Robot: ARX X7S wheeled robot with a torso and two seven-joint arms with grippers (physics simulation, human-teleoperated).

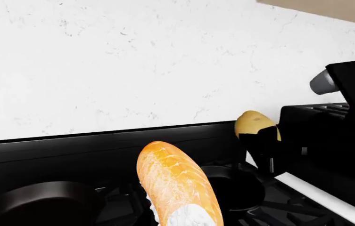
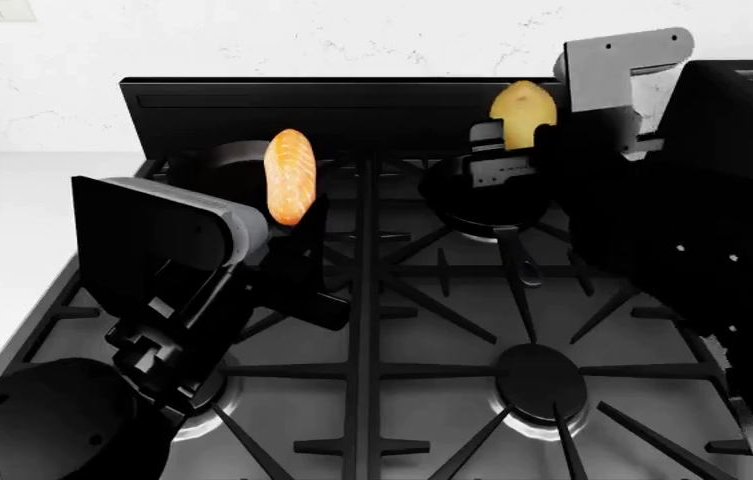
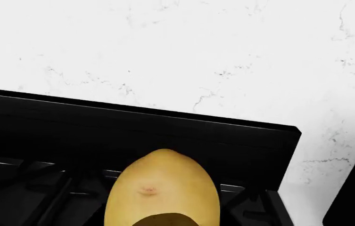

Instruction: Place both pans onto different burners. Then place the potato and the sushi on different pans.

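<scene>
In the head view my left gripper (image 2: 292, 218) is shut on the lower end of the orange sushi (image 2: 289, 173), holding it upright over the back-left pan (image 2: 220, 160). The sushi (image 1: 178, 183) fills the middle of the left wrist view, with that pan (image 1: 39, 203) below and beside it. My right gripper (image 2: 510, 142) is shut on the yellowish potato (image 2: 524, 108), holding it above the back-right pan (image 2: 463, 205), whose long handle points to the stove's front. The potato (image 3: 161, 190) shows close up in the right wrist view. Both pans sit on rear burners.
The front-right burner (image 2: 540, 375) lies bare under its grate; my left arm partly covers the front-left burner (image 2: 203, 395). A black back panel (image 2: 349, 100) and white wall stand behind the stove. A black boxy appliance (image 1: 328, 141) sits on the white counter (image 1: 328, 200) to the right.
</scene>
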